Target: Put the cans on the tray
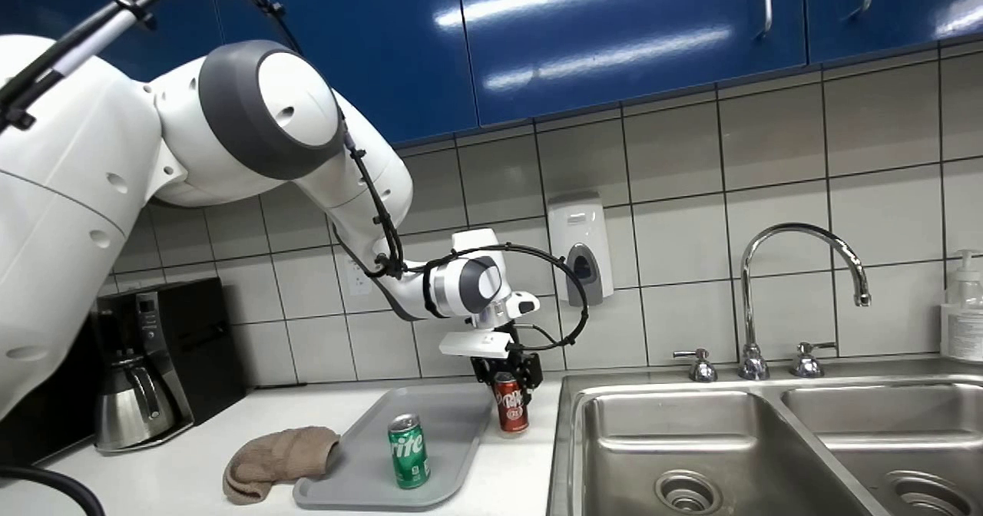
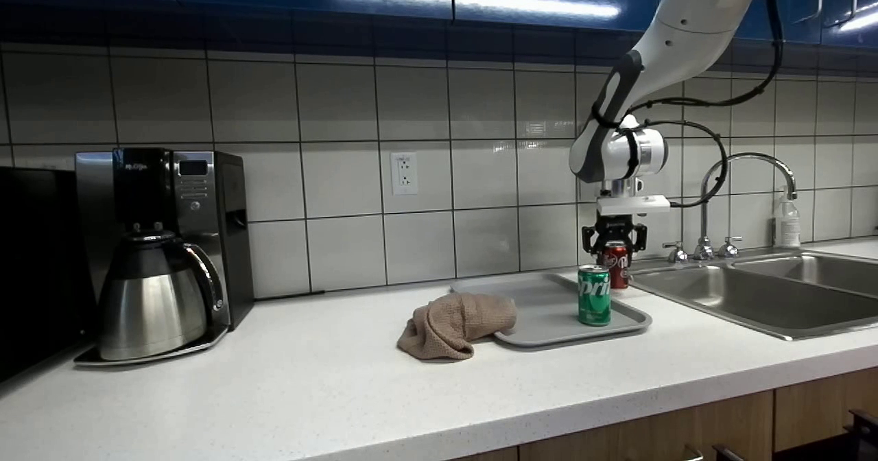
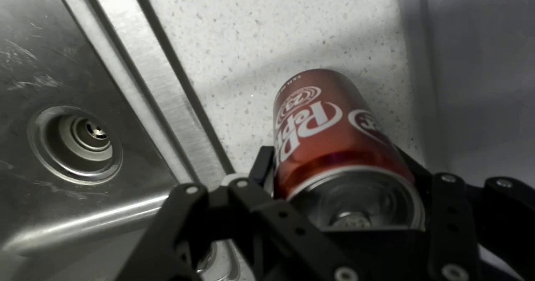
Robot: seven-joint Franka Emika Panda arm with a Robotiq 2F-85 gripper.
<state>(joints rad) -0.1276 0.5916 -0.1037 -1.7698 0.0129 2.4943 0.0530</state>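
Gripping the red, silver-topped drink can [image 3: 326,118] beside the flat grey rectangular tray [image 2: 542,303]

The black two-fingered gripper [image 3: 336,159] has a finger against each side of the red can, just right of the tray; whether the can's base touches the white speckled counter [image 3: 250,30] is hard to tell. This looks like the pick-up of the last can, since the green, silver-topped drink can [image 2: 594,296] stands upright on the tray's near right part. Next should come a lift past the low right rim, then a short shift left.

The steel double sink [image 1: 567,447] lies just to the right, leaving a narrow strip of counter. Open room shows on the tray's far and middle stretch. The green can and the crumpled brown cloth [image 2: 456,317], at the tray's near left edge, crowd the near side; the pale tiled wall [image 1: 676,309] bounds the far side.
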